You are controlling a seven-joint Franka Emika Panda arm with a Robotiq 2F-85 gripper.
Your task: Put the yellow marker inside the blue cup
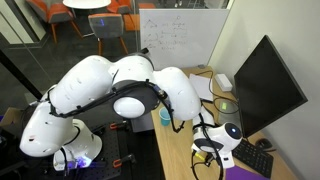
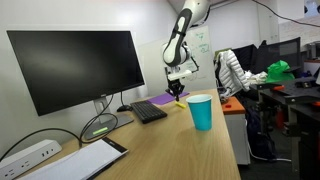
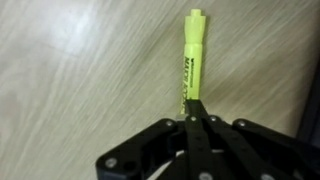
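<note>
Jaws: shut above one end of the thin bright yellow marker [image 3: 193, 60].
Marker: lying beneath the jaws, on the wooden surface [image 3: 80, 70].
Light blue round cup [image 2: 200, 111]: standing apart from the jaws.

We find the wrist view soft and slightly smeared. The yellow marker [image 3: 193, 60] lying beneath the claw [image 3: 196, 110] glows bright with fuzzy print, while the claw itself is a near-black mass showing little detail. To the right of the claw, the pale desk [image 3: 70, 70] drops into deep shadow at the frame's edge. In both exterior views we see bright, even room light and soft shadows. The white arm [image 1: 100, 85] behind the claw looks nearly washed out, and both pictures are small and grainy.
</note>
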